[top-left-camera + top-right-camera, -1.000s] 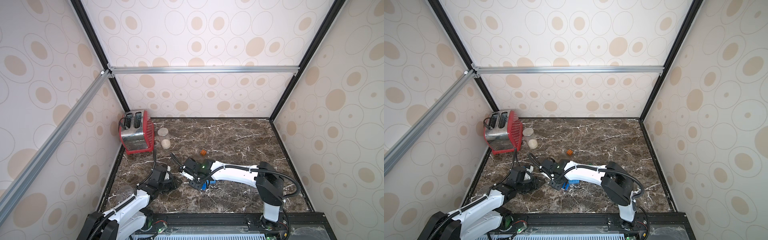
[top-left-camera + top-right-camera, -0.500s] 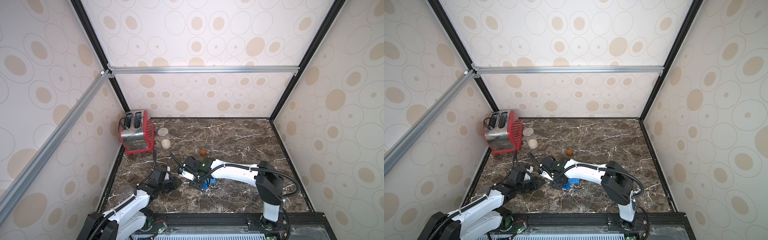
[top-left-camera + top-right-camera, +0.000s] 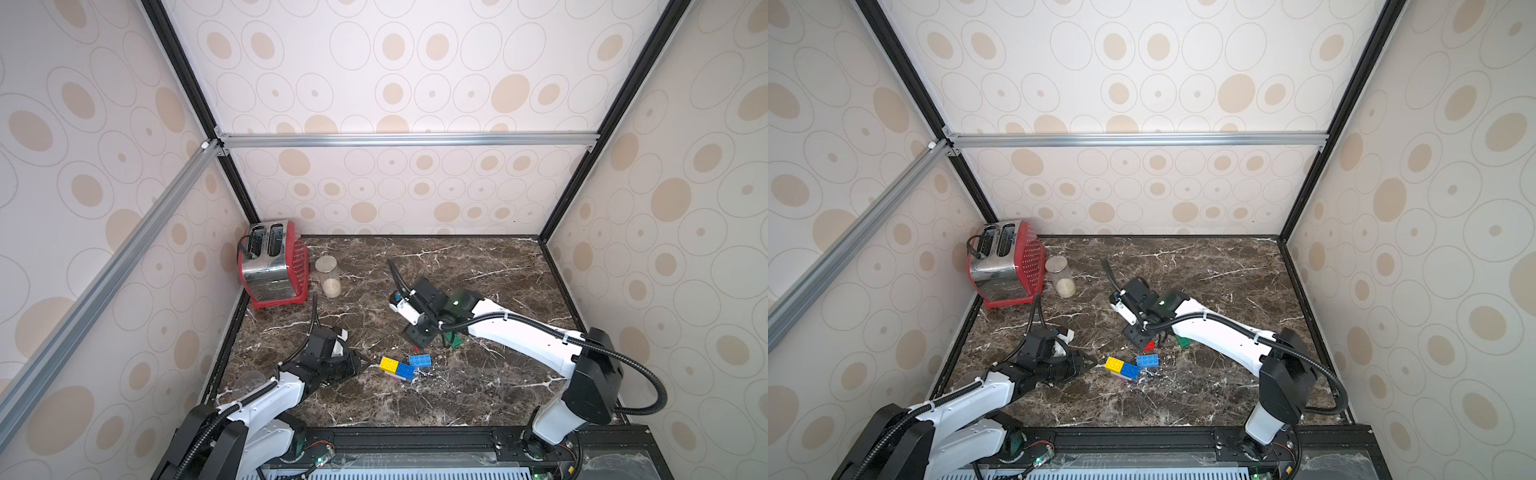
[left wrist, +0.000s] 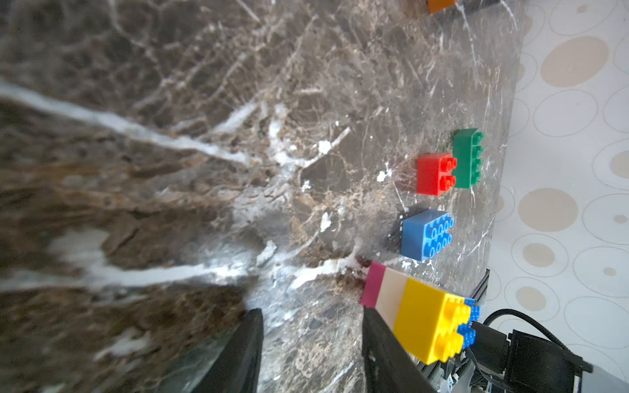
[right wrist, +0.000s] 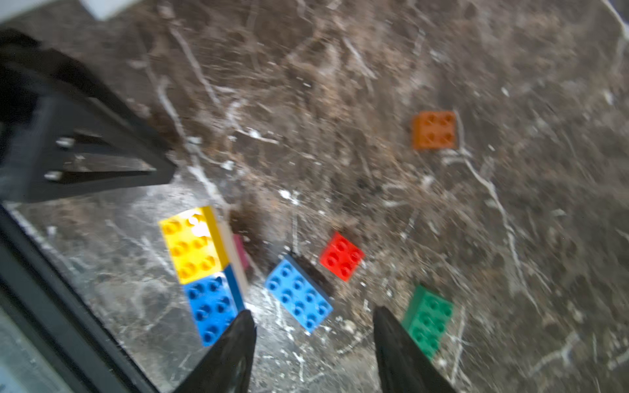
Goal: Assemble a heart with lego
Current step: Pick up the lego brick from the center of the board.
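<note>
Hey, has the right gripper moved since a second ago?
Yes. The right gripper has shifted rightward and farther back, away from the toaster, and now stands clear of the heart.

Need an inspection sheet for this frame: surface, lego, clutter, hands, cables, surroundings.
Surface: dark marble table.
Job's things: stack of yellow and blue on white and pink; blue brick, red brick, green brick and orange brick lie loose.
Clutter: toaster and jar, far left corner; clear round container by the left arm.
Hands: left hand open, empty, one finger beside the stack, contact unclear; right hand open, empty, over the loose bricks.
Cables: black conduit along each arm; cord on the toaster.
Surroundings: patterned walls, metal frame.
</note>
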`<act>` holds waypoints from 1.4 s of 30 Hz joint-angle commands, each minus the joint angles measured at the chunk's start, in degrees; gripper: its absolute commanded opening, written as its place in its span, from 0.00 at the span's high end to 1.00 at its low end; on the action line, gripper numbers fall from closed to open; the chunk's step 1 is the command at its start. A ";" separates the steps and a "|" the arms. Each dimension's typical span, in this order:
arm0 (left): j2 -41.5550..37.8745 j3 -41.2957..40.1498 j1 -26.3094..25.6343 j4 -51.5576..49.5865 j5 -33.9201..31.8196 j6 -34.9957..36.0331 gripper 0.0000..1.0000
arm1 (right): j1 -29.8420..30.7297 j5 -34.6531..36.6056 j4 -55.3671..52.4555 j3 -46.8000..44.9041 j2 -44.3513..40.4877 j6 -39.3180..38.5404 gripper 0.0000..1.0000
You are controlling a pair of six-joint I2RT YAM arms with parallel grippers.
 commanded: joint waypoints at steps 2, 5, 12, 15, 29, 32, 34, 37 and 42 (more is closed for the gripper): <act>1.88 3.03 -0.34 2.92 2.09 1.40 0.52 | -6.14 3.74 -2.83 -7.05 -1.41 2.89 0.42; 3.36 3.93 -0.27 3.09 2.18 1.73 0.52 | -9.62 5.15 -2.07 -9.58 -0.83 3.11 0.42; 5.74 5.89 -0.33 2.66 2.70 2.50 0.51 | -13.58 4.70 1.02 -10.35 4.28 2.64 0.39; 6.21 6.16 -0.35 2.68 2.67 2.60 0.51 | -14.57 3.52 3.05 -9.90 7.08 2.54 0.39; 6.47 6.25 -0.35 1.96 1.83 2.73 0.51 | -15.53 3.80 5.58 -6.95 13.48 1.48 0.50; 6.90 6.25 -0.31 2.11 1.82 2.75 0.51 | -15.51 3.48 6.04 -7.00 13.70 1.78 0.53; 7.09 6.33 -0.33 2.22 1.91 2.75 0.51 | -15.53 2.94 6.05 -6.84 13.88 1.76 0.57; 7.01 6.33 -0.35 2.15 1.82 2.74 0.51 | -15.53 2.91 6.13 -6.68 13.90 1.92 0.60; 6.91 6.07 -0.35 2.27 1.74 2.65 0.51 | -15.51 2.27 5.96 -6.41 14.29 1.53 0.65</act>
